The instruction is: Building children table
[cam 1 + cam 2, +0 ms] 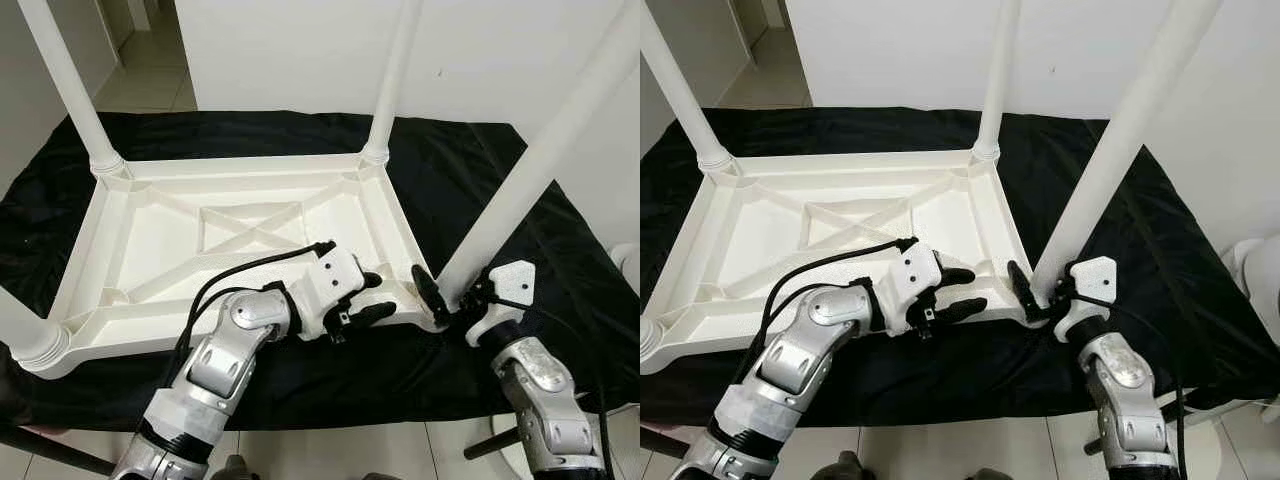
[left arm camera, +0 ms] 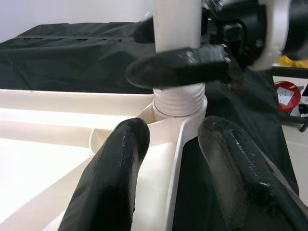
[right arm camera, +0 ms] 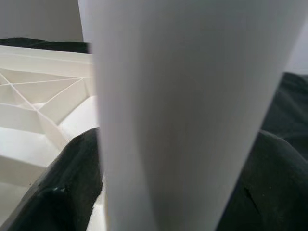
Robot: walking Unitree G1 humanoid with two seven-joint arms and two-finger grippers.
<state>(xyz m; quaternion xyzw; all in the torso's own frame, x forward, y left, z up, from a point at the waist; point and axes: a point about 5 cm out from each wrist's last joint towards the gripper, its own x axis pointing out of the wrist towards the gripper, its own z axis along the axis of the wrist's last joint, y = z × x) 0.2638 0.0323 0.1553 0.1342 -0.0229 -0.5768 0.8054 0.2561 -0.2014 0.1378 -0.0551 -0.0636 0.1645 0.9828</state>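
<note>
From my head cameras, the white plastic children's table top (image 1: 230, 245) lies upside down on a black cloth (image 1: 470, 160), with three white tubular legs standing up from its corners. My right gripper (image 1: 452, 297) is closed around the base of the fourth white leg (image 1: 520, 180), which leans in the near right corner socket. My left gripper (image 1: 370, 298) rests at the table top's near rim, just beside that corner, its two black fingers spread.

In my left wrist view, my spread fingers (image 2: 115, 178) straddle the table's white rim, pointing at the ribbed collar (image 2: 180, 101) of the leg's foot, where one right finger (image 2: 183, 70) presses across the leg.

In my right wrist view, the white leg (image 3: 187, 110) stands between my black fingers (image 3: 62, 192), pinched on both sides.
</note>
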